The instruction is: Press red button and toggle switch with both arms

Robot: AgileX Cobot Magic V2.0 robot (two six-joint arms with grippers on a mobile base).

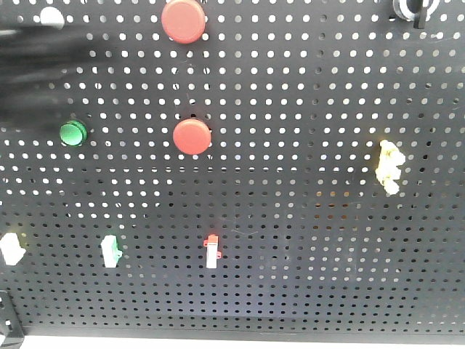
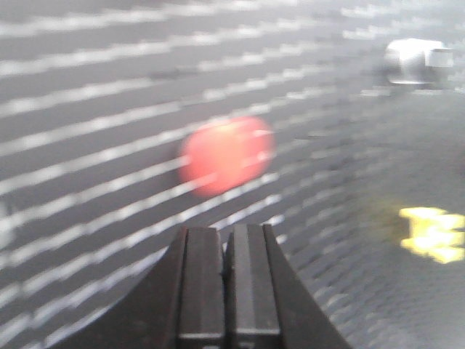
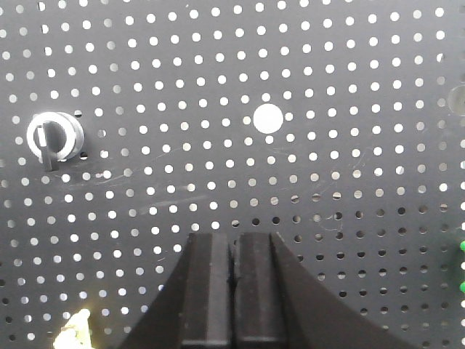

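Two red buttons are mounted on the black pegboard (image 1: 305, 240), one at the top (image 1: 183, 20) and one in the middle (image 1: 192, 136). A yellow-white knobbly piece (image 1: 389, 166) sits at the right. My left arm shows only as a dark blur (image 1: 36, 65) at the upper left. In the motion-blurred left wrist view, my left gripper (image 2: 225, 233) is shut and empty, just below a red button (image 2: 227, 155) and apart from it. My right gripper (image 3: 234, 240) is shut and empty, facing bare board. The toggle switch (image 3: 73, 331) shows at that view's upper left.
A green button (image 1: 73, 132) sits left of the middle red button. Small white switches (image 1: 110, 251) and a red-topped one (image 1: 211, 251) line the lower row. A silver toggle switch (image 3: 51, 138) is on the board, also seen blurred in the left wrist view (image 2: 414, 62).
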